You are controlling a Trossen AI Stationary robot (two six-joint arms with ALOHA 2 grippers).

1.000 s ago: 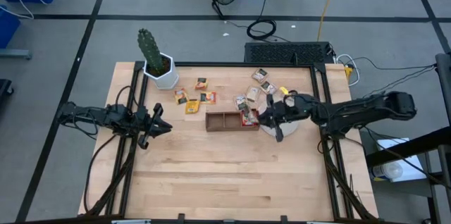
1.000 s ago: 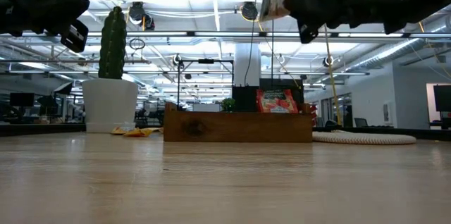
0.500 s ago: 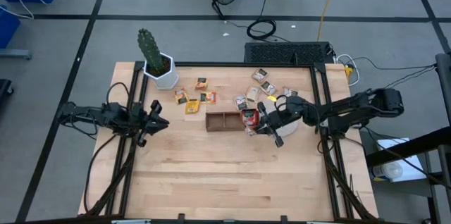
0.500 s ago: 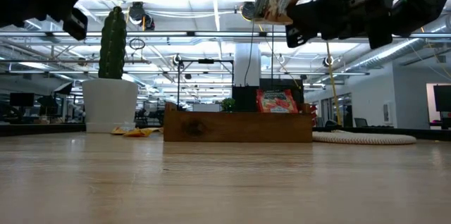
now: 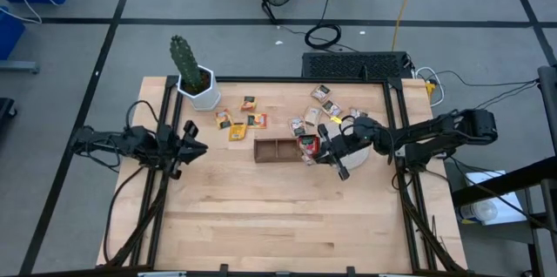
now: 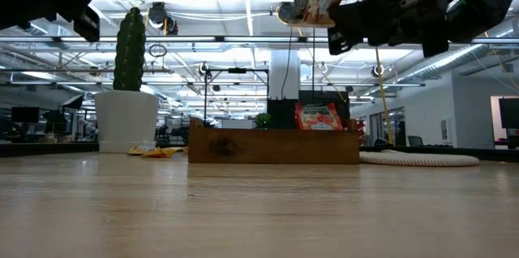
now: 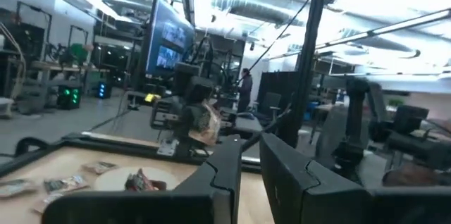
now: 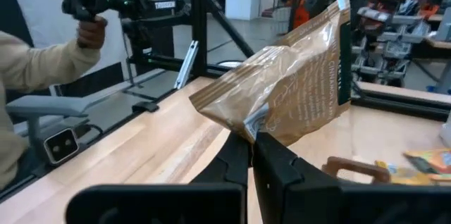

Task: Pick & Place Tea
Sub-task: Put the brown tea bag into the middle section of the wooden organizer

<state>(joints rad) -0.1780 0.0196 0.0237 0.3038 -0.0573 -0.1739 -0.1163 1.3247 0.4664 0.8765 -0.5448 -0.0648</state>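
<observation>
Tan tea sachet (image 8: 292,83) pinched by corner in my right gripper (image 8: 251,139), fingers pressed together on it; held in air over right end of wooden tray (image 5: 277,149); red sachet (image 6: 317,117) standing in that end compartment; round whitish disc (image 6: 422,159) just beside tray; more sachets (image 5: 240,121) scattered on table (image 5: 261,216) behind tray, near cactus pot (image 5: 200,88); left gripper (image 5: 193,145) waiting over table's left edge; I see narrow gap between its fingers (image 7: 225,175), nothing held.
</observation>
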